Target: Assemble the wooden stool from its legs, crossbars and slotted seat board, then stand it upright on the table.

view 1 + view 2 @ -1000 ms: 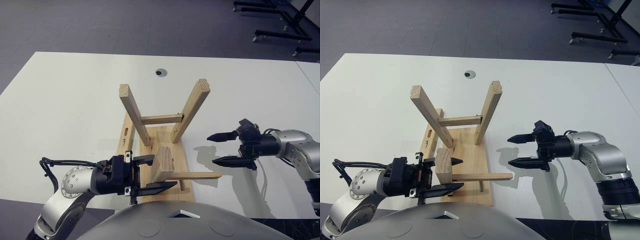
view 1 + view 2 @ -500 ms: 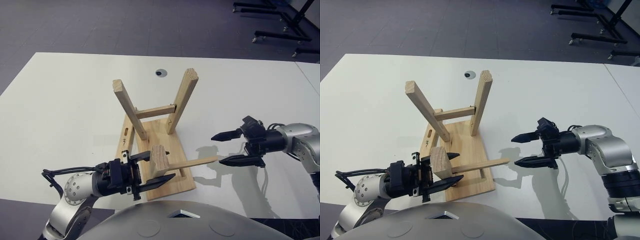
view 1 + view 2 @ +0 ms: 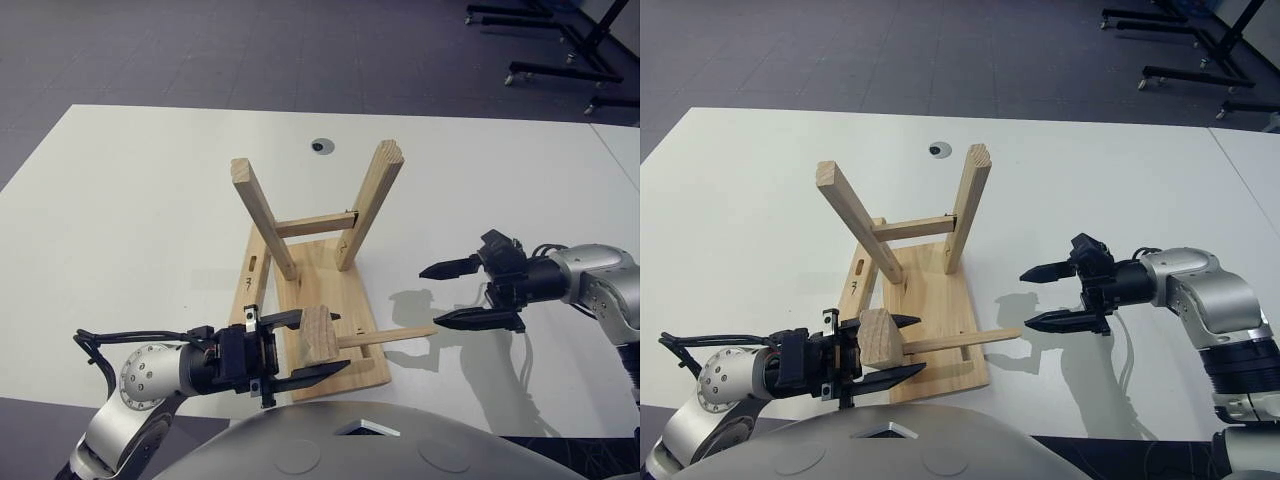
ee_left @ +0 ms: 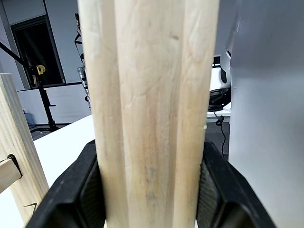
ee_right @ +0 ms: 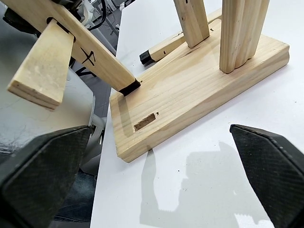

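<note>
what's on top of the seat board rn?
Two legs joined by a crossbar stand at the far end of the board. Left gripper holds a third leg over the near end; its base is covered, so seating unknown.

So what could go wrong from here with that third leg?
1. The third leg sits tilted in the left jaws, its end meeting the seat board at an angle; forcing it down might jam it.
2. Nothing holds the board, so a push could slide it and topple the two standing legs.
3. The third leg's crossbar juts free towards the open right jaws, easily knocked.
</note>
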Controlling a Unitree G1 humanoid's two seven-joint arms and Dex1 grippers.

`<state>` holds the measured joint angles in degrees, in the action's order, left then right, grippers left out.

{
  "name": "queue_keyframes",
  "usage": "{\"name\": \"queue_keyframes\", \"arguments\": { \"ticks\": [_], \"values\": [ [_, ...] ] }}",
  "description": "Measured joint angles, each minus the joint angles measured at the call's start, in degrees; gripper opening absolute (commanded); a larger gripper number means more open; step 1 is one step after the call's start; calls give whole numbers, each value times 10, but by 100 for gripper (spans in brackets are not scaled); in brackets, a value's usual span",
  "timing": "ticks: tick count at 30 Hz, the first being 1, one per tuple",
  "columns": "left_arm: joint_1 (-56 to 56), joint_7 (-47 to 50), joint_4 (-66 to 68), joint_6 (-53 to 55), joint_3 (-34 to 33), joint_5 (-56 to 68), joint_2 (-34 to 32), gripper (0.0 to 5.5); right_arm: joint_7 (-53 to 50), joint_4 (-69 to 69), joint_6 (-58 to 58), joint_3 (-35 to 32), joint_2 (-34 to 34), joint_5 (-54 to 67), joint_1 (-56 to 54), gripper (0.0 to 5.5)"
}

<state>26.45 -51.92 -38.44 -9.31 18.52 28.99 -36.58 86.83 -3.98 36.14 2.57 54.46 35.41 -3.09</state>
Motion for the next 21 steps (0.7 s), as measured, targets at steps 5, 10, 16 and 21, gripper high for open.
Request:
{"name": "queue_keyframes", "arguments": {
  "ticks": [5, 10, 16, 21],
  "values": [
    [-7, 3, 30, -30, -3, 5, 3, 204, -4, -1, -1, 0, -5, 0, 3, 535],
    [-15, 8, 107, -21, -12, -50, -7, 267, -4, -3, -6, 0, -5, 0, 5, 535],
    [-13, 5, 133, -3, -10, -79, -15, 352, -7, -2, -11, 0, -11, 0, 5, 535],
    [-23, 2, 139, -3, -16, -81, -15, 437, -14, -2, -12, -1, -15, 0, 11, 535]
  ]
}}
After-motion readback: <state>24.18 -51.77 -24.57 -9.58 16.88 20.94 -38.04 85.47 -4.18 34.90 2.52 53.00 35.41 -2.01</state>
